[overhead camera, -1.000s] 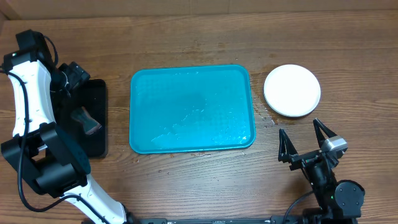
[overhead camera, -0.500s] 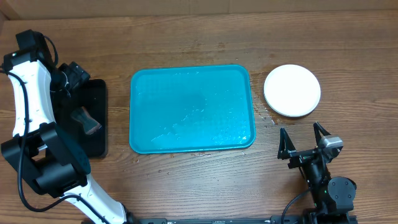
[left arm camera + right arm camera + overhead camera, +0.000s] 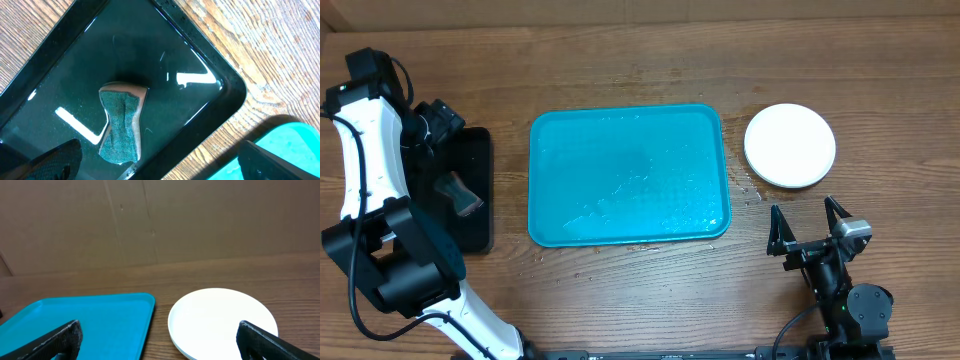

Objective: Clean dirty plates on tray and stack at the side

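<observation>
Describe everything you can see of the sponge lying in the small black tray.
The hourglass-shaped green-and-tan sponge is pinched at the waist, with a dark green scouring face turned up and a pale tan foam layer showing along one edge. It lies flat on the glossy floor of the small black rectangular plastic tray, which sits beside the large turquoise plastic tray. Only the tray floor touches it. The left pincer hangs above with its fingers apart, not gripping it.

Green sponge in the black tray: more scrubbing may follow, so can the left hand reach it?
Probably yes: the open left hand hangs near the waisted green sponge, lying uncovered in the black rectangular plastic tray.
</observation>
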`<state>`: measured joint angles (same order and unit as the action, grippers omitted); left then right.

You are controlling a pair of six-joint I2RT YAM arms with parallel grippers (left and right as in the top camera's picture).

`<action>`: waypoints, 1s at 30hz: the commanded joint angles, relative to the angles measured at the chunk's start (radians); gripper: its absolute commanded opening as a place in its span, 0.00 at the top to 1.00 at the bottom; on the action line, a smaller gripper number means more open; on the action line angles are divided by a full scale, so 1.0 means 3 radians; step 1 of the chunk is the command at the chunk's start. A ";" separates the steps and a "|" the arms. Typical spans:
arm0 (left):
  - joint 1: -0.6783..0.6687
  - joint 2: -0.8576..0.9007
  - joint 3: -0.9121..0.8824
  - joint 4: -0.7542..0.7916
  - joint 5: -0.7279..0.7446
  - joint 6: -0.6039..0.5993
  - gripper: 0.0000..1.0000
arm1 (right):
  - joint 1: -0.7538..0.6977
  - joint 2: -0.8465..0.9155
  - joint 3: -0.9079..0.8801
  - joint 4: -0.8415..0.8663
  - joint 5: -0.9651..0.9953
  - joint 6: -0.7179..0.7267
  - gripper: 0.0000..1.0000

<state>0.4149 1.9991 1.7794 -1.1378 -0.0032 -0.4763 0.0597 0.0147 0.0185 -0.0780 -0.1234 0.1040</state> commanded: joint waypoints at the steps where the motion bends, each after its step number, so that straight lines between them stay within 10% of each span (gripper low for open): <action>1: 0.0011 -0.0083 0.0062 -0.0009 0.0013 -0.0009 0.00 | 0.0015 -0.0033 -0.0036 0.0017 0.0036 0.0005 0.00; 30: -0.0086 -0.0908 -0.0159 -0.0160 0.0120 0.0187 0.00 | 0.0015 -0.0033 -0.0036 0.0017 0.0036 0.0005 0.00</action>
<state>0.4110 1.8790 1.7599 -1.2304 -0.0097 -0.4671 0.0597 0.0147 0.0185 -0.0784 -0.1226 0.1040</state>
